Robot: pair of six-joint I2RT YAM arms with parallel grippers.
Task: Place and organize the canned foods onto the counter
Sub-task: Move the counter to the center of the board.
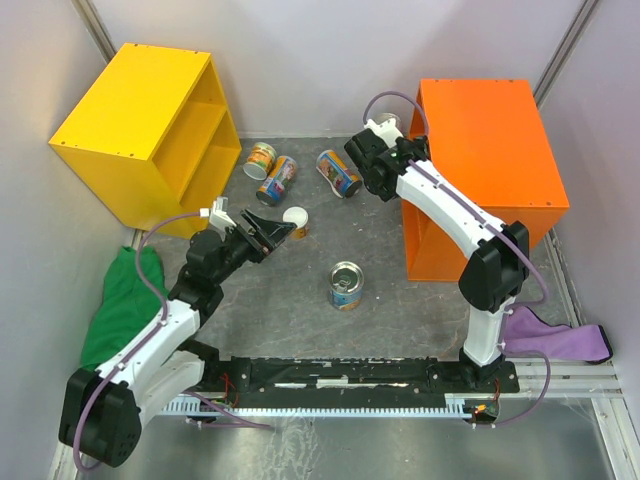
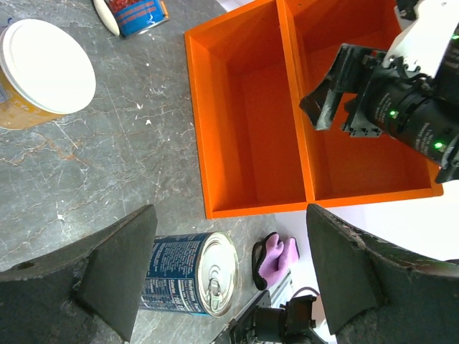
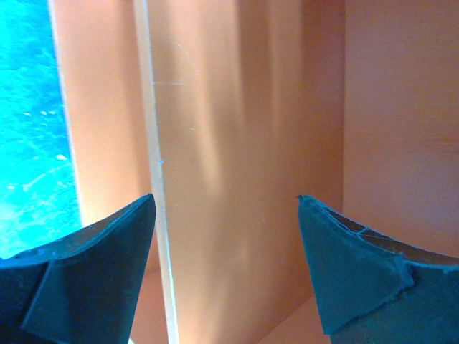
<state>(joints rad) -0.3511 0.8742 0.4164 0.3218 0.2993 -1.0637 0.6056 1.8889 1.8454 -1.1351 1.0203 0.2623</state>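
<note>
surface: grey marbled table (image 1: 400,320) | on it: orange counter (image 1: 490,150), yellow cabinet (image 1: 130,110), blue tin (image 1: 345,287), white-lidded can (image 1: 296,220), three colourful cans (image 1: 277,180)

I worked inside a booth of pale, plain walls (image 1: 320,60), with 2 slanting metal struts: the left strut (image 1: 98,30) in the far-left corner and the right strut (image 1: 565,40) in the far-right. The table top (image 1: 300,320) was grey and stone-patterned, veined with white and rusty streaks. A yellow cabinet (image 1: 140,120) stood at the far left, turned at an angle, 1 shelf splitting it into 2 compartments. A green cloth (image 1: 120,300) lay bunched at my left edge and a purple cloth (image 1: 560,338) at my right. The light was soft and even, the shadows faint.
</note>
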